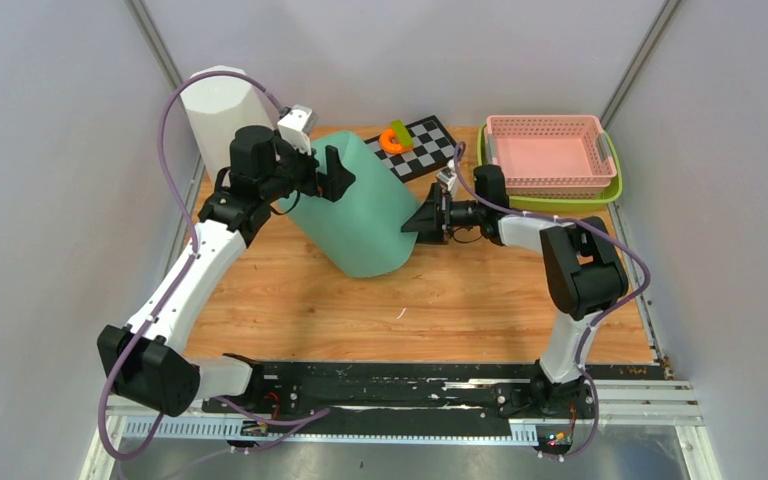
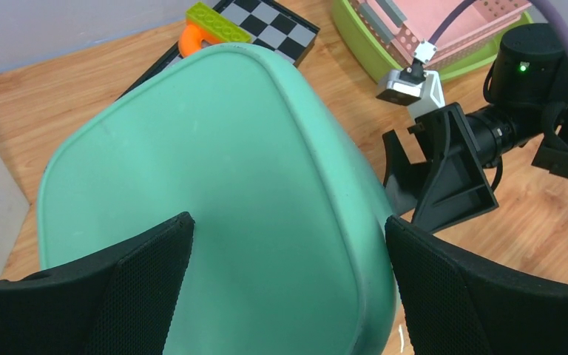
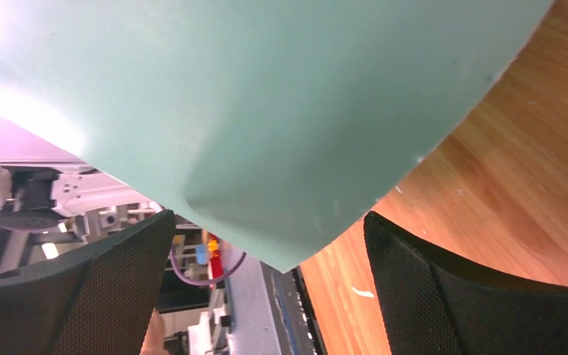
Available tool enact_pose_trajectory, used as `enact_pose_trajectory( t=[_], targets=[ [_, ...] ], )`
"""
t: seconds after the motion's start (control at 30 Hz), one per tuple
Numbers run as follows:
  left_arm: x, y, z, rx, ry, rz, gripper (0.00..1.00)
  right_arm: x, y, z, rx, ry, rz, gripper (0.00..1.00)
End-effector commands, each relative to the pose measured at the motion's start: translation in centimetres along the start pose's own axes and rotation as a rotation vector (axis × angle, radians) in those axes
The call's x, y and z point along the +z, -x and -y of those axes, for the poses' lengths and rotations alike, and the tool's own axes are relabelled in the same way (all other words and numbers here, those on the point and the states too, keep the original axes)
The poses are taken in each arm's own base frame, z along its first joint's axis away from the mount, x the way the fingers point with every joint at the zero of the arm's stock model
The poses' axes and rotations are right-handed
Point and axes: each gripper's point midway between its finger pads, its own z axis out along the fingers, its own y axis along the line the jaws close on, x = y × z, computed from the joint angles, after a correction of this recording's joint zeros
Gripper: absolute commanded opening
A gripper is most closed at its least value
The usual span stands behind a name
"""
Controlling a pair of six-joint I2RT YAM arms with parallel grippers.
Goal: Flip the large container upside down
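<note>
The large container (image 1: 355, 205) is a teal tub standing tilted in the middle of the wooden table, its closed base turned up and back. In the left wrist view that base (image 2: 214, 185) fills the middle of the frame. My left gripper (image 1: 325, 170) is open at the tub's upper left, and its black fingers (image 2: 140, 274) spread wide over the base. My right gripper (image 1: 422, 220) is open against the tub's right side. In the right wrist view the teal wall (image 3: 266, 96) hangs above the gap between the fingers (image 3: 429, 281), with its rim just over the wood.
A white bin (image 1: 222, 110) stands at the back left. Behind the tub lies a checkerboard (image 1: 420, 148) with an orange piece and a green brick (image 1: 395, 138). At the back right, a pink basket (image 1: 550, 152) sits in a green tray (image 1: 560, 200).
</note>
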Motion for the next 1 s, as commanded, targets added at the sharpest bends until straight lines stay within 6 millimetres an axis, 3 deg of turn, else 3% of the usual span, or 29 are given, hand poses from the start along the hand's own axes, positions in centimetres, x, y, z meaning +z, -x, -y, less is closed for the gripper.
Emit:
enact_pose_trajectory(
  t=[0.0, 0.2, 0.5, 0.97],
  targets=[
    [0.6, -6.1, 0.7, -0.105, -0.053, -0.195, 1.0, -2.0, 1.2, -0.5, -0.096, -0.08, 0.037, 1.0],
    [0.7, -6.1, 1.0, -0.116, -0.068, -0.195, 1.0, -3.6, 1.0, -0.8, -0.135, -0.162, 0.045, 1.0],
    [1.0, -6.1, 1.8, -0.144, -0.115, -0.192, 1.0, -3.7, 0.4, -0.8, -0.129, -0.162, 0.043, 1.0],
    [1.2, -6.8, 1.9, -0.164, -0.129, -0.196, 1.0, -2.9, -1.1, 2.6, -0.023, -0.166, 0.025, 1.0]
  ],
)
